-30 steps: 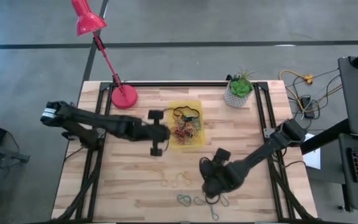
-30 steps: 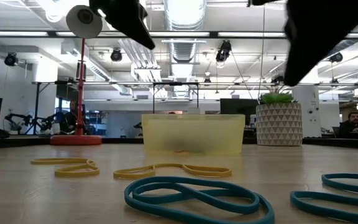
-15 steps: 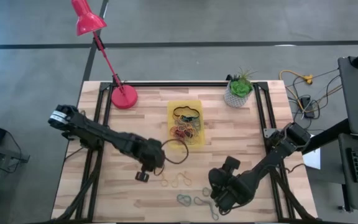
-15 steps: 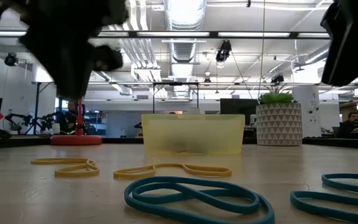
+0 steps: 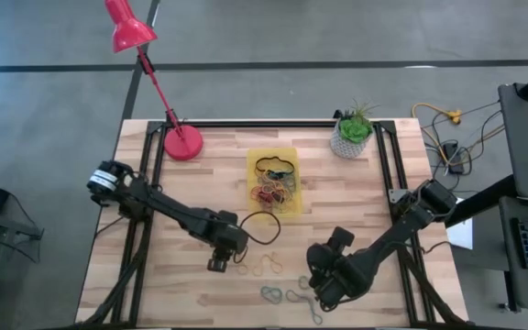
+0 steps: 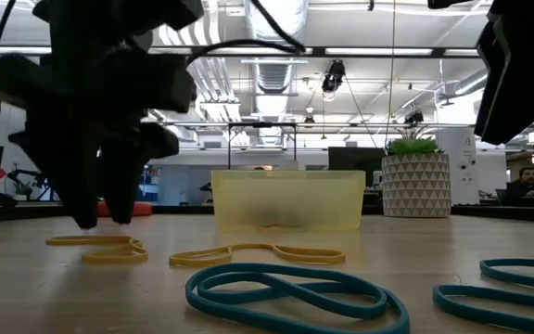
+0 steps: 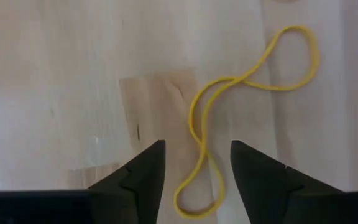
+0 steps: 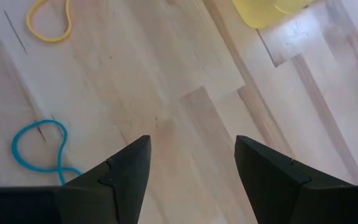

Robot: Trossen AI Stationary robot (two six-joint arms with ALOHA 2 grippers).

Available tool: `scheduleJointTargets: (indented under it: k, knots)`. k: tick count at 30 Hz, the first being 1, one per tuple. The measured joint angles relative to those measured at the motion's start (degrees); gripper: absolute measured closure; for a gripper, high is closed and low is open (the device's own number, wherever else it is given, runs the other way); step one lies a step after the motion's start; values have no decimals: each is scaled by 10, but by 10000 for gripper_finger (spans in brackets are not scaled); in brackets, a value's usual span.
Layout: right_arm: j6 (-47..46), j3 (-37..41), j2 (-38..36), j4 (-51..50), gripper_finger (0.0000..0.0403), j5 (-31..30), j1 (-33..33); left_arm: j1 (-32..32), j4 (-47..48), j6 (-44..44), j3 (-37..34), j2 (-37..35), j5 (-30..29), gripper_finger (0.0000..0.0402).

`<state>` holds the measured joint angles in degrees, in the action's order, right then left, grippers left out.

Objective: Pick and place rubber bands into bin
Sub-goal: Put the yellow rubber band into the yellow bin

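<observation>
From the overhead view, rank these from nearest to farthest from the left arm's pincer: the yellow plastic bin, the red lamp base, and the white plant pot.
Measured from the left pincer, low on the table's left half:
1. Translucent yellow plastic bin, at the table's middle, nearest.
2. Round red lamp base, at the far left edge, farther.
3. White ribbed plant pot, at the far right edge, farthest.

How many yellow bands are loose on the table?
2. One yellow band lies between the left gripper's open fingers; the second yellow band lies beside it toward the right arm. Arms may hide more.
</observation>
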<state>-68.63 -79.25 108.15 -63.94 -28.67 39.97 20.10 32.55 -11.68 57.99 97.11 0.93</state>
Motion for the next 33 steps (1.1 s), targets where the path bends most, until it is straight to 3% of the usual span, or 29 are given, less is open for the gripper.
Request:
scheduleJointTargets:
  k: [11,16,20,24,26,33]
  knots:
    - [-2,3,0,-1,183,0,0,5,-34,-15,0,42,-39,315]
    - [-4,4,0,-2,183,0,0,3,-41,3,-1,63,-124,380]
    - [-3,4,0,-2,184,1,0,-22,-41,45,-1,74,-131,398]
    - [-4,4,0,-3,183,1,0,-55,-18,78,9,43,-144,401]
    - [-4,4,0,-3,184,1,0,-73,42,86,20,17,-193,401]
    - [-15,9,1,-4,184,0,-2,-105,135,129,145,-106,-271,401]
